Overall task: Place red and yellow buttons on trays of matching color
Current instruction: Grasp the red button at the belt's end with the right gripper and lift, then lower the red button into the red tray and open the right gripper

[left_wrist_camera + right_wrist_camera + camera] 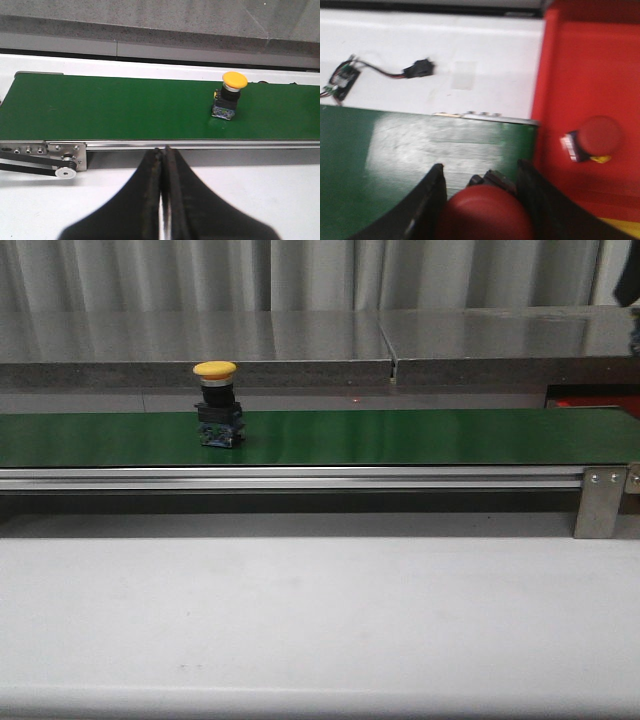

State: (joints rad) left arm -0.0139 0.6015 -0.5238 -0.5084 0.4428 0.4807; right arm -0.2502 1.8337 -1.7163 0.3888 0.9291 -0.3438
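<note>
Landmark: the green belt [400, 436], running across the white desk [320, 620].
Yellow button: it stands upright on the belt [216, 403], yellow cap on top of a dark body, toward the belt's left part in the front view; nothing is touching it.
Left pincer: its two dark fingers are pressed together with nothing between them [163, 165], held over the desk on the near side of the belt, well apart from the yellow button [230, 94].
Right pincer: it grips a red button [485, 212] between its fingers [482, 192], hovering over the end of the belt [395, 165], just beside the red tray [590, 75] (this view is blurred, so fine detail is unclear).
Red tray: it lies just past the belt's end, and one red button [597, 137] already lies on its side in it.
Yellow tray: only a thin yellow sliver shows beside the red tray; I cannot tell for certain what it is.
Step in hand: judging from the layout, the carry of a red button from the belt to the red tray, with the release not yet made.
Next move: it calls for shifting the right pincer sideways over the red tray, clear of the button already there, then lowering and opening; the yellow button then needs its own pickup.
</note>
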